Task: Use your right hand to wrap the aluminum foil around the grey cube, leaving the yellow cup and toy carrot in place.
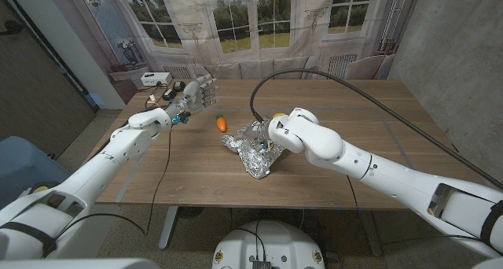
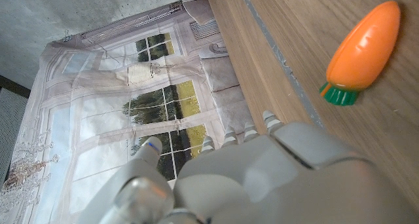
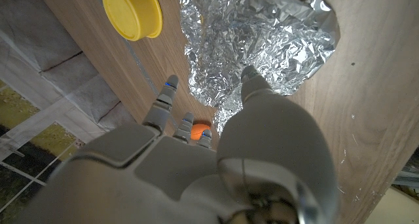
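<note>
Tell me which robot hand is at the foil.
The right robot hand: it reaches onto the crumpled foil mid-table. The left robot hand is raised, fingers spread, away from it, beyond the carrot.

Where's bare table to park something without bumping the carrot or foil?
Free: the near strip between the foil and the table's front edge, and the whole right half beyond the right arm. Crowded: the middle, where carrot, foil and right hand cluster; the yellow cup sits close beside the foil. The far left corner holds clutter behind the left hand.

aluminum foil (image 3: 262, 40): crinkled, shiny metal. toy carrot (image 2: 363, 44): smooth glossy plastic. yellow cup (image 3: 133, 12): smooth plastic. table (image 1: 330, 167): matt wood.
</note>
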`<state>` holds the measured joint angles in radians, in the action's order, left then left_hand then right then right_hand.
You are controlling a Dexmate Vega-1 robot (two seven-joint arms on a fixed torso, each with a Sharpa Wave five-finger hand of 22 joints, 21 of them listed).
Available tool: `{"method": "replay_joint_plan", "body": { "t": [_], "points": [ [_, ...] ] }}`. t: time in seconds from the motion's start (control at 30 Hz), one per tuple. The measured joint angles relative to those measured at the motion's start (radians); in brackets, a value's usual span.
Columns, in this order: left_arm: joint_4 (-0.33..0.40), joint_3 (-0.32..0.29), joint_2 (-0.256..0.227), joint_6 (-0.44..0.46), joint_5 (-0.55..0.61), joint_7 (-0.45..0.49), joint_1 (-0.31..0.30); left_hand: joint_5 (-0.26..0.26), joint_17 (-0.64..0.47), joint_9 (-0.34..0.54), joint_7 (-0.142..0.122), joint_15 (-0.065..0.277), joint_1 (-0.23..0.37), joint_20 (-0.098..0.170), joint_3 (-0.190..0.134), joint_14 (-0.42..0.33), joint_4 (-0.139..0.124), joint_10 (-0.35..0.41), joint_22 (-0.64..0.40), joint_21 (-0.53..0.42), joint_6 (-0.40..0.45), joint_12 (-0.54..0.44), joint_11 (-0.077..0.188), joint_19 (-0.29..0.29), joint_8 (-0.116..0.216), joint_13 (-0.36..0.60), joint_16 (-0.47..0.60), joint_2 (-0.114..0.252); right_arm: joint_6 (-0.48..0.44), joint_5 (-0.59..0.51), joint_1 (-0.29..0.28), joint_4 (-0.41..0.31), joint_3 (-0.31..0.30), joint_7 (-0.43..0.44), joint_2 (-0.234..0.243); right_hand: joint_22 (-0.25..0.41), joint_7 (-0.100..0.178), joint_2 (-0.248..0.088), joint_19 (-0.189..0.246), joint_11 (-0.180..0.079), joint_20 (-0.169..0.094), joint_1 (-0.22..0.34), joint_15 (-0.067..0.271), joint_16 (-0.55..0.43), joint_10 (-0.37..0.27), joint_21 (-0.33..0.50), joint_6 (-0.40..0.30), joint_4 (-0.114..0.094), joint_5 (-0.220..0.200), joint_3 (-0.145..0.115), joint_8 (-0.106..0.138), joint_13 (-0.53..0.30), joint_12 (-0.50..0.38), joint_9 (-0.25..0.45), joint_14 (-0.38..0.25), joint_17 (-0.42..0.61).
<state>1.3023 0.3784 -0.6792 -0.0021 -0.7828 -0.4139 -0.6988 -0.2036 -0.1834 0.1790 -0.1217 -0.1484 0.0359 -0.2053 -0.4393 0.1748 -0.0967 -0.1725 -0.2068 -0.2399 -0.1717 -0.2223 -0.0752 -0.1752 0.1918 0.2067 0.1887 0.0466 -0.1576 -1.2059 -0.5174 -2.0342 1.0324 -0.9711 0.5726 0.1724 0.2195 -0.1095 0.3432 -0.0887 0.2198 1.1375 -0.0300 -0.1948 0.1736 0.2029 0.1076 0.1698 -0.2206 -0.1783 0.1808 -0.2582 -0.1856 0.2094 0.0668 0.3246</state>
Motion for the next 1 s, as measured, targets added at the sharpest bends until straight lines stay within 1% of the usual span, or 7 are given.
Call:
{"method": "replay_joint_plan", "body": {
  "t": [0.17,0.47,0.67,0.7,0.83,0.93,1.0],
  "points": [
    [0.022,-0.005,-0.006,0.005,-0.006,0.017,-0.018,0.0,0.0,0.0,0.0,0.0,0.0,0.0,0.0,0.0,0.0,0.0,0.0,0.0,0.0,0.0,0.0,0.0,0.0,0.0,0.0,0.0,0.059,-0.001,0.014,0.039,0.0,0.005,-0.015,0.0,-0.002,0.001,0.011,0.016,0.0,0.009,-0.004,-0.002,-0.002,0.0,0.019,-0.004,0.0,-0.004,0.0,0.0,0.0,-0.005,0.004,0.0],
    [0.048,-0.011,-0.012,0.011,-0.014,0.041,-0.038,-0.005,0.0,0.0,0.0,0.0,-0.004,0.0,0.004,0.0,-0.004,0.0,0.0,0.0,0.0,0.0,0.0,0.0,0.0,0.0,0.0,-0.004,0.132,0.016,0.048,0.123,0.005,0.022,-0.044,0.0,-0.003,0.008,0.026,0.016,-0.005,0.015,0.0,-0.003,-0.002,0.005,0.036,-0.004,0.0,-0.004,0.0,0.0,-0.011,-0.005,0.0,-0.005],
    [0.059,-0.013,-0.015,0.012,-0.015,0.047,-0.046,-0.005,0.0,0.0,0.0,0.0,-0.004,0.0,0.007,0.0,-0.007,0.0,0.0,0.0,0.0,0.0,0.0,0.0,0.0,0.0,0.0,-0.004,0.16,0.04,0.063,0.159,0.011,0.03,-0.056,0.0,-0.001,0.015,0.065,0.016,-0.007,0.022,0.017,-0.013,-0.002,0.012,0.056,-0.004,-0.007,-0.004,0.0,0.0,-0.019,-0.005,-0.017,-0.009],
    [0.061,-0.013,-0.015,0.013,-0.017,0.053,-0.048,-0.005,0.0,0.0,0.0,0.0,-0.004,0.0,0.008,0.0,-0.008,0.0,0.0,0.0,0.0,0.0,0.0,0.0,0.0,0.0,0.0,-0.004,0.163,0.043,0.076,0.19,0.016,0.031,-0.065,0.0,0.0,0.017,0.07,0.016,-0.012,0.025,0.018,-0.013,-0.002,0.013,0.057,-0.004,-0.007,-0.004,0.0,0.0,-0.019,-0.005,-0.018,-0.01],
    [0.063,-0.013,-0.016,0.013,-0.017,0.056,-0.049,-0.005,0.0,0.0,0.0,0.0,-0.008,0.0,0.008,0.0,-0.008,0.0,0.0,0.0,0.0,0.0,0.0,0.0,0.0,0.0,0.0,-0.008,0.168,0.053,0.087,0.219,0.025,0.034,-0.073,0.0,0.0,0.028,0.13,0.016,-0.018,0.021,0.033,-0.019,-0.002,0.028,0.057,-0.008,-0.012,-0.008,0.004,0.0,-0.03,-0.003,-0.044,-0.016],
    [0.061,-0.013,-0.015,0.013,-0.017,0.056,-0.049,-0.005,0.0,0.0,0.0,0.0,-0.008,0.0,0.008,0.0,-0.008,0.0,0.0,0.0,0.0,0.0,0.0,0.0,0.0,0.0,0.0,-0.008,0.169,0.057,0.091,0.231,0.029,0.035,-0.075,0.0,0.0,0.036,0.207,0.016,-0.032,0.022,0.051,-0.033,-0.002,0.045,0.057,-0.008,-0.021,-0.008,0.015,0.0,-0.048,-0.002,-0.082,-0.019],
    [0.055,-0.013,-0.014,0.013,-0.017,0.056,-0.046,-0.005,0.0,0.0,0.0,0.0,-0.008,0.0,0.009,0.0,-0.009,0.0,0.0,0.0,0.0,0.0,0.0,0.0,0.0,0.0,0.0,-0.008,0.169,0.062,0.094,0.24,0.032,0.04,-0.076,0.0,0.0,0.04,0.27,0.007,-0.051,0.026,0.062,-0.04,-0.002,0.057,0.057,-0.012,-0.032,-0.012,0.025,0.001,-0.063,0.002,-0.112,-0.019]
  ]
}}
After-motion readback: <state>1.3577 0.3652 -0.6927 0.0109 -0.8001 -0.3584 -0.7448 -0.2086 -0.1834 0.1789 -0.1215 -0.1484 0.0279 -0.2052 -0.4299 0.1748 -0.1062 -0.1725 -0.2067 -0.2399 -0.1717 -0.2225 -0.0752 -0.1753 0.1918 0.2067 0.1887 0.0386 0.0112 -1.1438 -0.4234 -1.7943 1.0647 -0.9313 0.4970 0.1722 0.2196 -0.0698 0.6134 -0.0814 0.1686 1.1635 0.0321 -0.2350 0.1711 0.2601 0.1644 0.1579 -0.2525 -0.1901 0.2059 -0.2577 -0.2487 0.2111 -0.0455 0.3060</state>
